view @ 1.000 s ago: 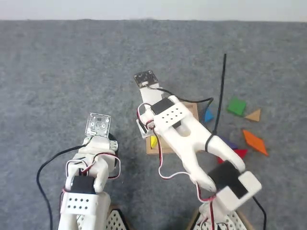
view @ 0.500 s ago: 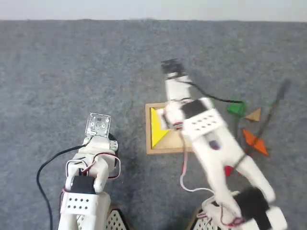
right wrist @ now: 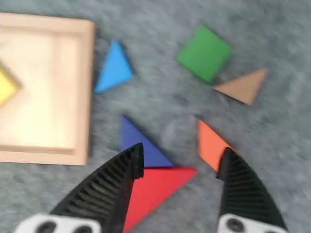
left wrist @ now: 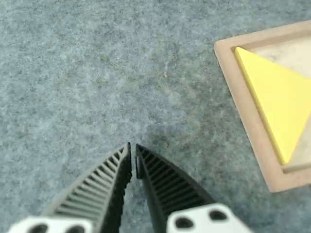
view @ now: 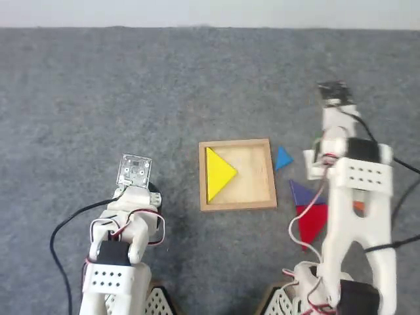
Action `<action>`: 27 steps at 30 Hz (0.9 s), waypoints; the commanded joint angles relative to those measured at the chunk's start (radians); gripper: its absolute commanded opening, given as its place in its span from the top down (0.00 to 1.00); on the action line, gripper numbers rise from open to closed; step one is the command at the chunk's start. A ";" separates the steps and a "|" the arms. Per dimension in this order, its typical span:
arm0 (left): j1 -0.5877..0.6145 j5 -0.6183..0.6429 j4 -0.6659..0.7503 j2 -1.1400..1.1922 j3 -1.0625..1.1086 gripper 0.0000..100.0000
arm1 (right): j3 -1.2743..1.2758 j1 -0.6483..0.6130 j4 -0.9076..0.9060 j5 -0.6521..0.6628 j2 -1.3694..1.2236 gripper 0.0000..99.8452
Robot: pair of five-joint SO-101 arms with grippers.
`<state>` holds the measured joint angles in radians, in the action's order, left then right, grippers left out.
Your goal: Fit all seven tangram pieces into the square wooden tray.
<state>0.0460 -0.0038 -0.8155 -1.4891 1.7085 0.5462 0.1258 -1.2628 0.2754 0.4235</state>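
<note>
The square wooden tray point(view: 262, 197) lies mid-table with a large yellow triangle point(view: 218, 172) in its left half. To its right lie a light blue triangle point(view: 283, 157), a dark blue triangle point(view: 300, 192) and a red triangle point(view: 310, 222). My right arm point(view: 348, 172) hangs over the loose pieces. My right gripper point(right wrist: 182, 158) is open and holds nothing, above the carpet between the dark blue triangle point(right wrist: 141, 145) and the orange piece point(right wrist: 211, 144). Farther off lie the green square point(right wrist: 204, 52) and the tan triangle point(right wrist: 243, 86). My left gripper point(left wrist: 132, 148) is shut and holds nothing, over bare carpet left of the tray point(left wrist: 243, 111).
Grey carpet covers the table. My left arm point(view: 128, 223) rests at the front left with a black cable looping beside it. A cable runs off my right arm at the right edge.
My right arm has swung from over the tray to the right, over the loose pieces, uncovering the tray and the yellow triangle. The left arm has not moved.
</note>
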 commanded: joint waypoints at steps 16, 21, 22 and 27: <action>0.002 0.005 0.000 -0.012 -0.019 0.99 | -0.017 0.183 0.007 0.439 -0.179 0.71; 0.002 0.005 0.000 -0.012 -0.019 0.99 | -0.057 0.101 -0.050 0.407 -0.191 0.71; 0.002 0.005 0.000 -0.012 -0.019 0.99 | -0.049 0.068 -0.082 0.430 -0.191 0.71; 0.002 0.005 0.000 -0.012 -0.019 0.99 | 0.081 -0.038 -0.142 0.440 -0.120 0.71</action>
<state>0.0460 -0.0038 -0.8155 -1.4891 1.7085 0.5723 0.1227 -1.3963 0.7050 0.2332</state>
